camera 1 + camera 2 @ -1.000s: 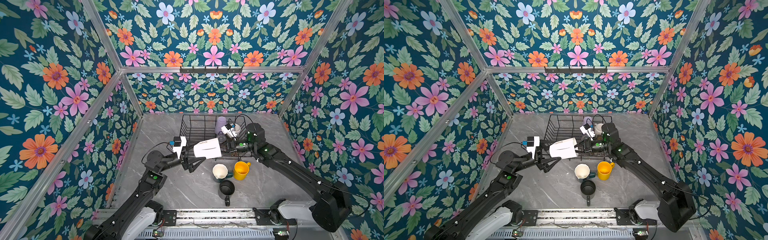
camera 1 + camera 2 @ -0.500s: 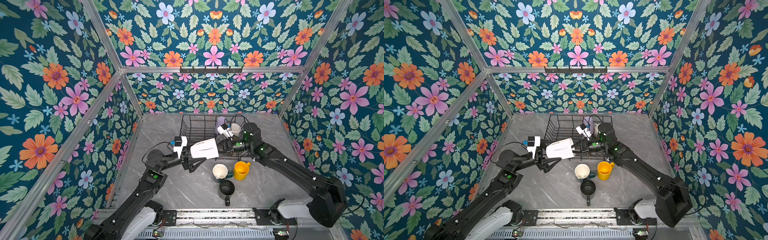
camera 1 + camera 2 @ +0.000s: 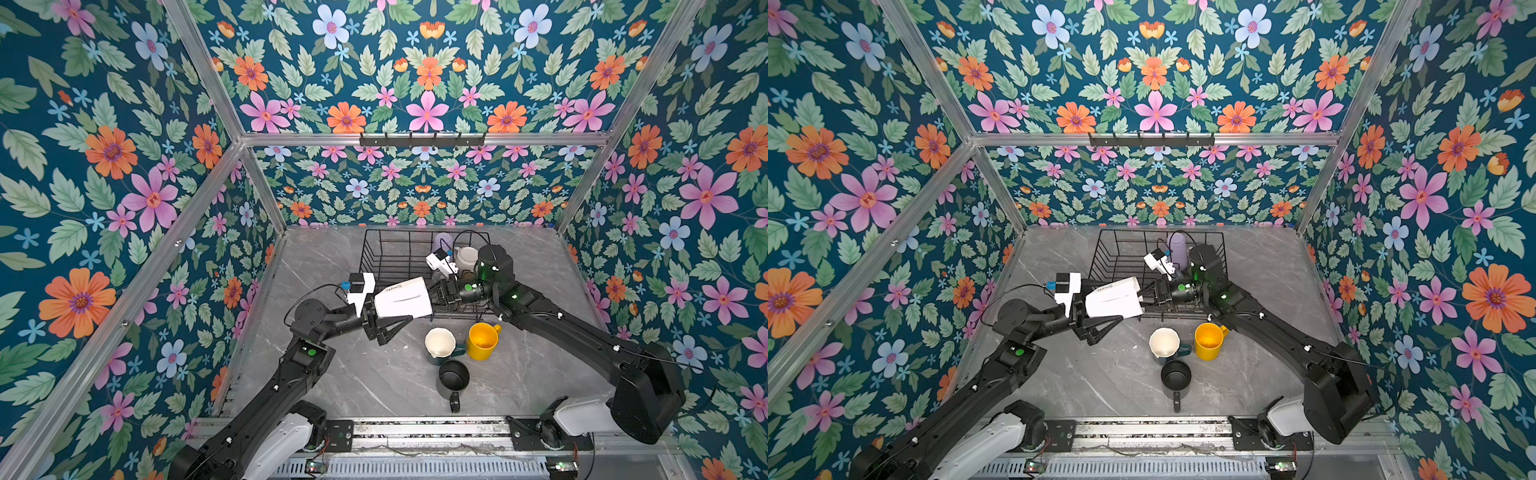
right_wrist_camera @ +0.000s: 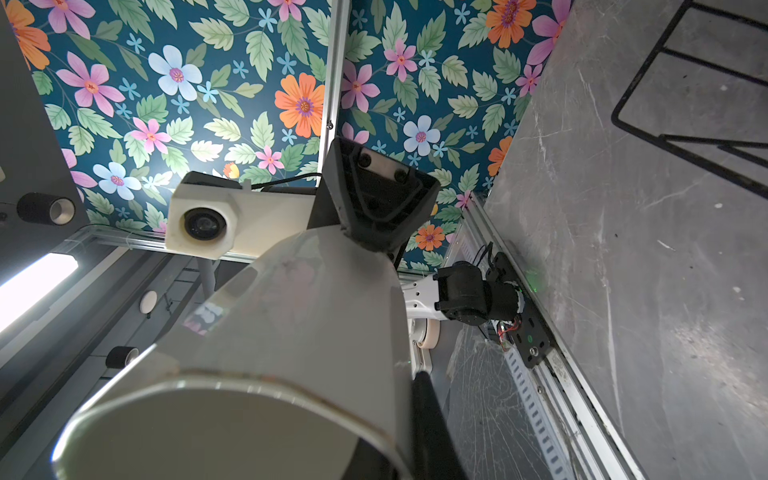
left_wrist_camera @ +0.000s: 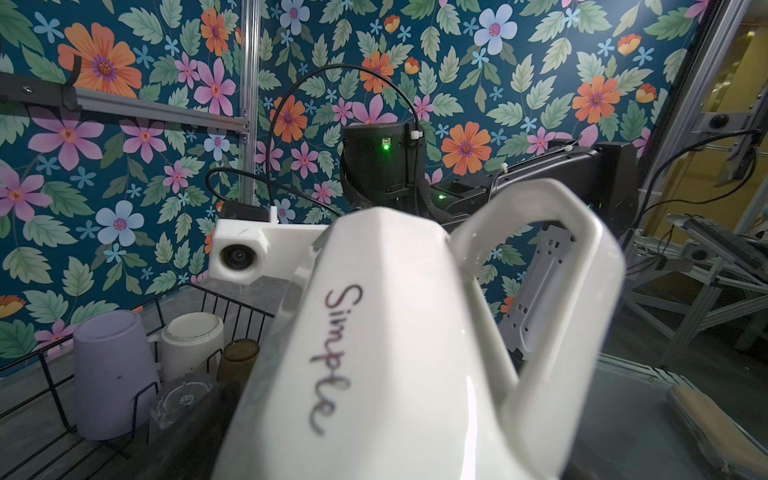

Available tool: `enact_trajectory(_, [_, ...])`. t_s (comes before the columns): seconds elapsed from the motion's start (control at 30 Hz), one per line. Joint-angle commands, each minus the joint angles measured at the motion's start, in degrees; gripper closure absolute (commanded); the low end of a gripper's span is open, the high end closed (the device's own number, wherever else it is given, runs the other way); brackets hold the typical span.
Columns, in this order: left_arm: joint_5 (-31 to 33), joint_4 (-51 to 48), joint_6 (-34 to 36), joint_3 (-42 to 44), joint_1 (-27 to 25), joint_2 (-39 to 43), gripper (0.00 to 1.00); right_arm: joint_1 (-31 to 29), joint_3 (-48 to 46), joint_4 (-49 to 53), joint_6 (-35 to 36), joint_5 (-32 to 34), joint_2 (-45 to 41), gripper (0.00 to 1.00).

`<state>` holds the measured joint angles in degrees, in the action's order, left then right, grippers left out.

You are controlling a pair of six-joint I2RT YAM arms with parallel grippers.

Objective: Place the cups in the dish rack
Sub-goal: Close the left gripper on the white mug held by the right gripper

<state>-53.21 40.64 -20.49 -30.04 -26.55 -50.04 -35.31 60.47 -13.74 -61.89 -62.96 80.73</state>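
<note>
A: Where was the lettered white mug (image 3: pixel 403 297)?
B: Up off the bench (image 3: pixel 332 374), lying sideways at the near rail of the dish rack (image 3: pixel 374 257), between both arms.
A: Fingers?
B: Right fingers (image 4: pixel 428 415) clenched tight on the mug's end nearest them; exact pinch spot hidden. Left fingers (image 3: pixel 388 328) released, spread wide around its other end.
A: In the rack?
B: Far right part: lavender tumbler (image 5: pixel 112 374) and plain white mug (image 5: pixel 191 345), both upside down, plus amber glass (image 5: pixel 237 361) and clear glass (image 5: pixel 183 399).
A: On the bench?
B: Yellow mug (image 3: pixel 482 340), dark green mug (image 3: pixel 440 345) and black mug (image 3: pixel 453 378) stood upright, close together, in front of the rack.
</note>
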Motion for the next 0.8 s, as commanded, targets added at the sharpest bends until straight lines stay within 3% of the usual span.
enact_trajectory(0.0, [-0.29,2.33,-0.08,-0.28,0.07,-0.06,0.04,-0.28,0.35,-4.94,-0.62,-2.17,0.13,1.0])
enact_trajectory(0.37, [-1.08,3.21,-0.75,-0.49,0.09,-0.46,0.22,-0.49,0.09,-6.22,-1.83,-2.51,1.32,1.0])
enact_trajectory(0.77, [-1.64,3.74,-1.31,-0.36,0.08,-0.12,0.54,-0.48,0.66,-5.43,-1.72,-2.33,2.06,1.0])
